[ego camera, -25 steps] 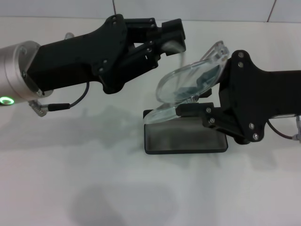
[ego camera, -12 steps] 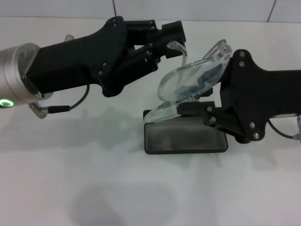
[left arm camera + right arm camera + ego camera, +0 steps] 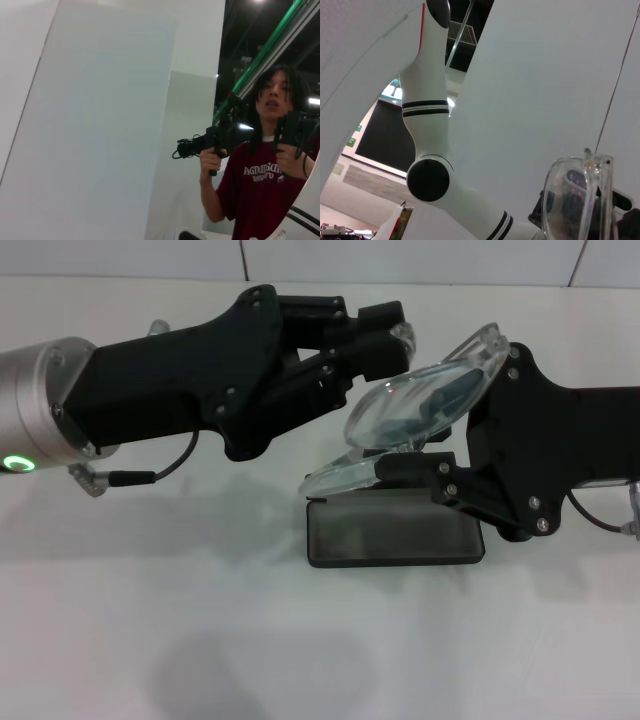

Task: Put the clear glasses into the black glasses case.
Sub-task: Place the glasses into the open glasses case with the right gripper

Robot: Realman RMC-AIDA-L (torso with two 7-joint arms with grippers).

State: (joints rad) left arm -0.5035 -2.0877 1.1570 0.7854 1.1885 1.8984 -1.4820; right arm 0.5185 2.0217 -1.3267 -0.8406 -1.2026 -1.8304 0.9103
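The clear glasses (image 3: 420, 405) hang tilted in the air over the open black glasses case (image 3: 395, 535), which lies flat on the white table showing its grey lining. My right gripper (image 3: 400, 468) comes in from the right and is shut on the lower edge of the glasses' lens. From the left, my left gripper (image 3: 390, 335) reaches the upper left of the glasses, where a thin clear arm tip (image 3: 403, 334) shows at its end. The right wrist view shows the glasses (image 3: 580, 200) close up from the edge.
The white table (image 3: 200, 640) spreads in front of and left of the case. A tiled wall edge runs along the back. A cable (image 3: 165, 465) hangs under my left wrist.
My left gripper has moved right, up to the glasses' arm tip. The glasses have shifted slightly up and right in my right gripper. The case has stayed put.
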